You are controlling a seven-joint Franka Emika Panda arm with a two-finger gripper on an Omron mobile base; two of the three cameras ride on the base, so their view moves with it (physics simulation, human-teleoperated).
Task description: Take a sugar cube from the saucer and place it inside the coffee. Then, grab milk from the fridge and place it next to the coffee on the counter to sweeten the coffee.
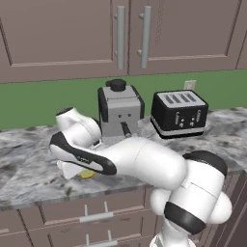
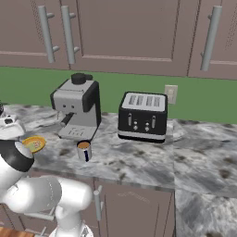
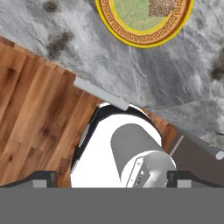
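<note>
Sugar cube (image 3: 161, 7) on saucer (image 3: 114, 27): tiny, light, crumbly; pinch opposite flat sides gently. Fingers (image 3: 113, 178) spread wide, empty.

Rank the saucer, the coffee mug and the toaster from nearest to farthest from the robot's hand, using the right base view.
1. Saucer: far left, just beside the hand.
2. Coffee mug: mid-counter, before the espresso machine.
3. Toaster: farther right, by the wall.
</note>
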